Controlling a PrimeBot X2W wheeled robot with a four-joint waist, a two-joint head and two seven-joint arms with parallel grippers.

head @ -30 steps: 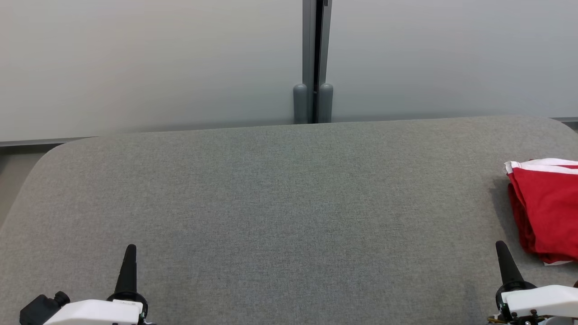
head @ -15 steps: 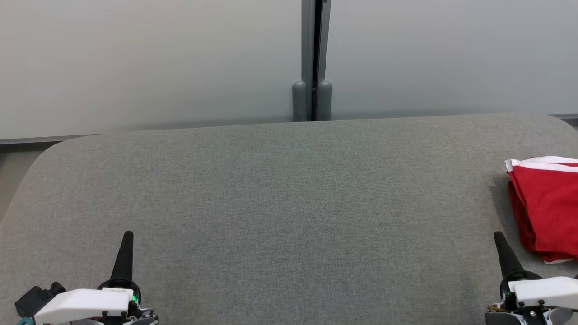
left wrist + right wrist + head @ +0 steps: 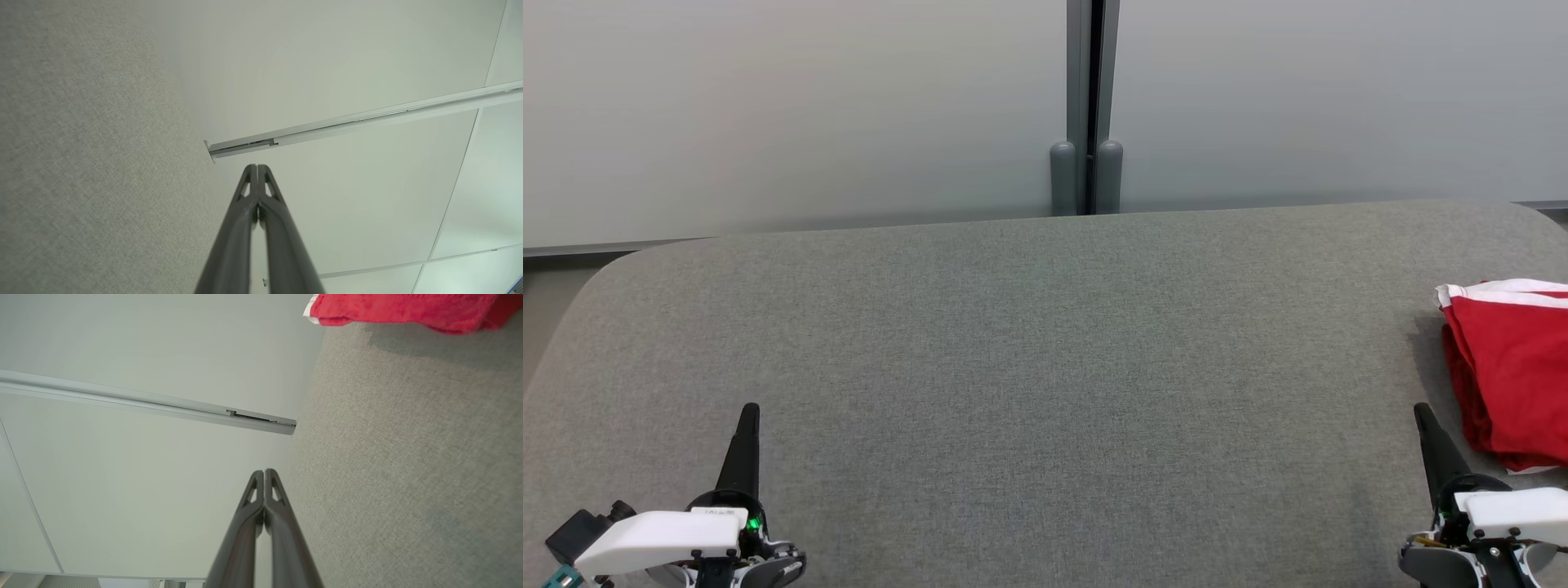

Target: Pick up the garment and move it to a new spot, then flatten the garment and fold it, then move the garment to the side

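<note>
The garment (image 3: 1515, 371) is red with a white trim, folded into a pile at the far right edge of the grey table (image 3: 1045, 367); its edge also crosses the top of the right wrist view as the garment (image 3: 400, 308). My right gripper (image 3: 1421, 410) sits at the lower right, just left of the pile and apart from it, fingers pressed together and empty (image 3: 264, 472). At the lower left my left gripper (image 3: 750, 410) is shut too, holding nothing (image 3: 257, 167).
A pale partition wall (image 3: 809, 114) runs behind the table, with a grey post (image 3: 1086, 106) at its middle. The table's back corners are rounded. Fabric-covered tabletop stretches wide between the two grippers.
Both grippers have slid a little further up in the head view, and the whole picture has shifted slightly, so the camera has moved. The garment lies as before.
</note>
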